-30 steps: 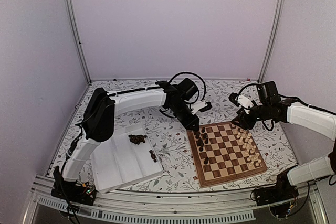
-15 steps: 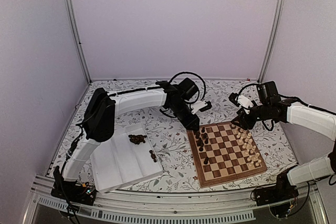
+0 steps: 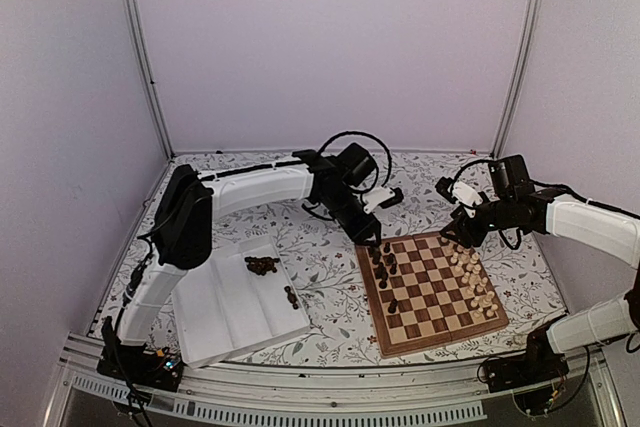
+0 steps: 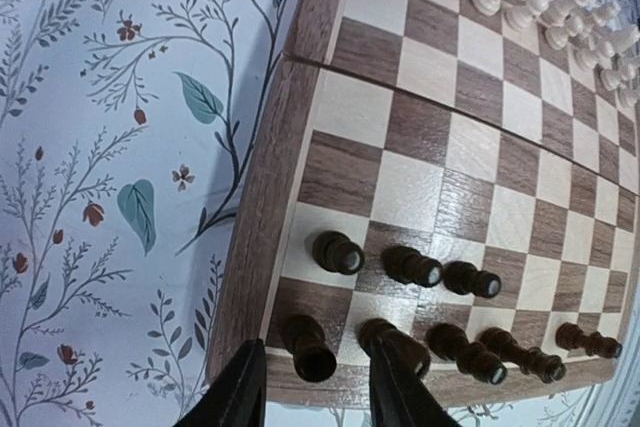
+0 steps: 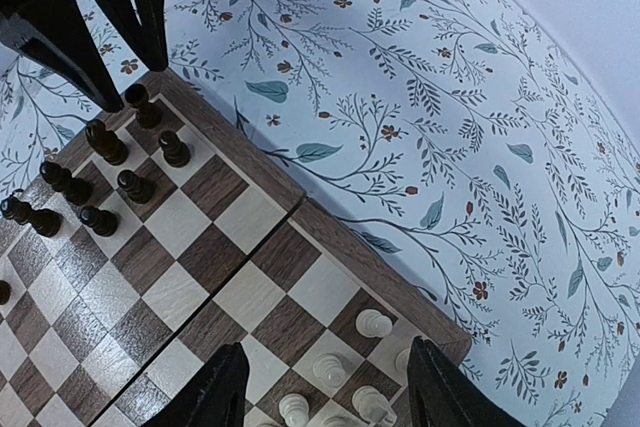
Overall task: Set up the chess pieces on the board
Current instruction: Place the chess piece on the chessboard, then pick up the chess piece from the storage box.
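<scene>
From above, the board (image 3: 432,287) lies right of a tray (image 3: 225,312) holding unplaced dark pieces (image 3: 262,265). The left end effector (image 4: 318,387) stands parted astride a corner piece (image 4: 308,350) on its back-row square, seemingly not touching it. The right end effector (image 5: 328,367) hangs wide and empty by the cream pieces (image 5: 375,324).

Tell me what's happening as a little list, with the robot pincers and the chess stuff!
Board: partly set up
Dark pieces on board: eight, along the left arm's side
Pale pieces: lined up on the opposite side
Tray: white, holds more dark pieces
Left pincer: open, straddling the corner dark piece
Right pincer: open, empty, over the board
</scene>
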